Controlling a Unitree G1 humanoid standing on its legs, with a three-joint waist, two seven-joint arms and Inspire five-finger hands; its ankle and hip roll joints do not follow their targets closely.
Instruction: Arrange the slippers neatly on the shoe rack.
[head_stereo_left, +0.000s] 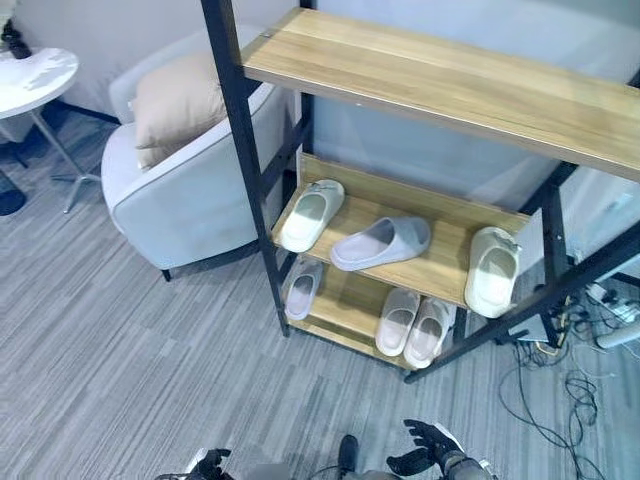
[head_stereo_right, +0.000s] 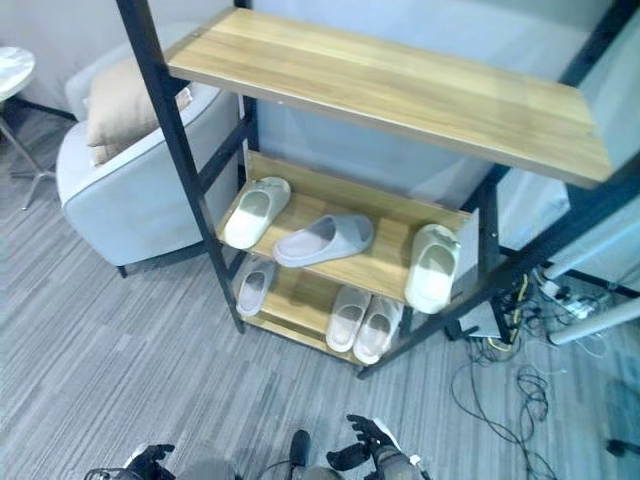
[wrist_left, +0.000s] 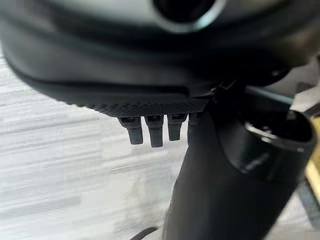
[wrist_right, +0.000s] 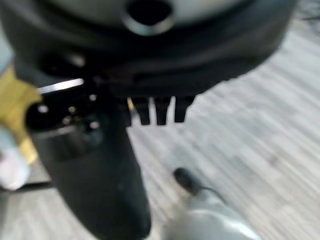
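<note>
Six pale slippers (head_stereo_left: 381, 242) sit on the shoe rack (head_stereo_left: 440, 262); both hands' fingers hang relaxed, holding nothing.

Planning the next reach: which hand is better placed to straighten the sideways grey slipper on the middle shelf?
Probably the right hand: it hangs nearer below the sideways grey slipper than the left hand.

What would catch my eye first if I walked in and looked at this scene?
Probably the tall shoe rack with wooden shelves, slippers spread over its two lower levels. On the middle shelf a grey slipper lies crosswise between two cream slippers pointing to the back. A pale armchair with a beige cushion stands to the rack's left.
</note>
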